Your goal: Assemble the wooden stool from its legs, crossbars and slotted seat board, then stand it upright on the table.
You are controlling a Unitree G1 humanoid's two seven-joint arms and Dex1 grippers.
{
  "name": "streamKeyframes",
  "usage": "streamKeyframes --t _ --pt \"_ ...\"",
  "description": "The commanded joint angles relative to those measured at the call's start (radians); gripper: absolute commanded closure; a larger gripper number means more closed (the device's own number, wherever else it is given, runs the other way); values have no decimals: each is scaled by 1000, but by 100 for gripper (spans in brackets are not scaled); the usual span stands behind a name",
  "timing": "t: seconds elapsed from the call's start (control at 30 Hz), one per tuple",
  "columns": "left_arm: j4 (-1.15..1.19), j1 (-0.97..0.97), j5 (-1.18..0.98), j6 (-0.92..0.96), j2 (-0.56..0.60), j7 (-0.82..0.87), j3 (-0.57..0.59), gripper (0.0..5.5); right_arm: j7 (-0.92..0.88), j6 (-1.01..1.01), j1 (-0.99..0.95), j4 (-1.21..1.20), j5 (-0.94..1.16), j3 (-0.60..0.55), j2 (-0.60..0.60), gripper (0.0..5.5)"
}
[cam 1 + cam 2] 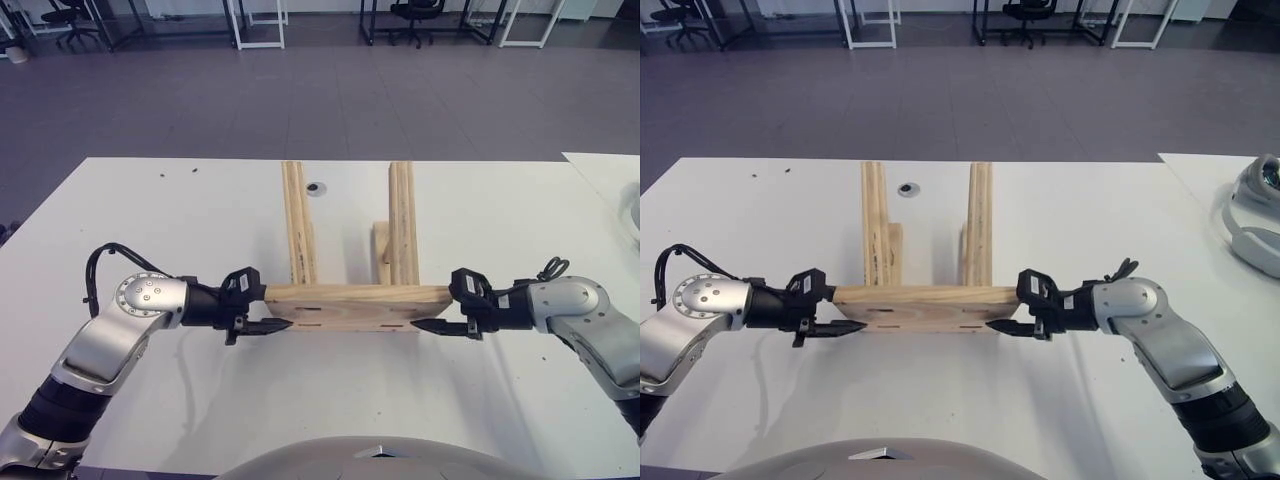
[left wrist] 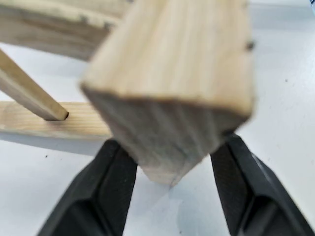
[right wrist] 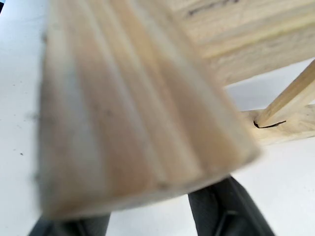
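The wooden stool lies on its side on the white table (image 1: 150, 220). Its slotted seat board (image 1: 355, 305) stands on edge facing me. Two pairs of legs (image 1: 299, 225) (image 1: 403, 220) point away from me. My left gripper (image 1: 272, 318) is shut on the board's left end, and the black fingers (image 2: 106, 191) straddle the end grain (image 2: 172, 142). At the right end, my right gripper (image 1: 428, 322) is shut on the board (image 3: 133, 108), with one finger (image 3: 221, 211) showing below it.
A small dark round hole (image 1: 317, 187) sits in the table just to the right of the left legs, near their far ends. A white headset-like object (image 1: 1255, 215) lies on a neighbouring table at the right. Bare table surface stretches to both sides and in front of the stool.
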Motion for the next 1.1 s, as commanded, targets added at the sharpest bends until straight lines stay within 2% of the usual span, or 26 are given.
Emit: streamKeyframes --t 0.03,0.1,0.17,0.27,0.37,0.43,0.5,0.6,0.67,0.73,0.8,0.9,1.0,1.03,1.1 --pt "-1 -36 5 -43 19 -54 -4 369 33 -14 -37 -10 5 1 -5 384" --pt "-20 -71 -59 -19 16 -92 23 390 62 -13 -69 -14 21 -12 -8 392" --pt "-24 -241 -279 154 58 -188 118 397 153 101 -225 -31 196 -89 -38 394" --pt "52 -593 -628 551 155 -303 202 400 314 575 -713 158 603 -170 -91 398" --pt "228 -898 -964 950 178 -268 232 403 481 1013 -1074 409 732 -92 -112 400" --pt "379 -1035 -1062 1158 151 -247 223 404 511 1146 -1165 476 861 8 -148 401" --pt "462 -1036 -1189 1222 164 -194 150 411 511 1160 -1160 477 1046 132 -227 417" --pt "568 -1033 -1469 1227 258 -100 -37 419 510 1160 -1186 530 1267 355 -299 418" --pt "622 -1025 -1585 1226 273 -48 -149 419 491 1160 -1175 538 1344 463 -311 418" --pt "619 -935 -1629 1224 279 -18 -195 419 402 1160 -1145 600 1410 528 -260 418" --pt "623 -856 -1635 1221 285 -1 -208 419 323 1160 -1084 626 1461 544 -231 418" --pt "614 -744 -1635 1157 252 133 -191 419 99 1118 -894 622 1521 495 -234 418" --pt "594 -648 -1635 1103 245 245 -149 419 -52 1057 -764 656 1583 458 -285 335" --pt "595 -622 -1635 1088 240 283 -127 380 -88 1048 -731 667 1585 424 -290 307" --pt "589 -571 -1635 1052 224 366 -77 344 -154 1036 -680 680 1587 351 -285 269"
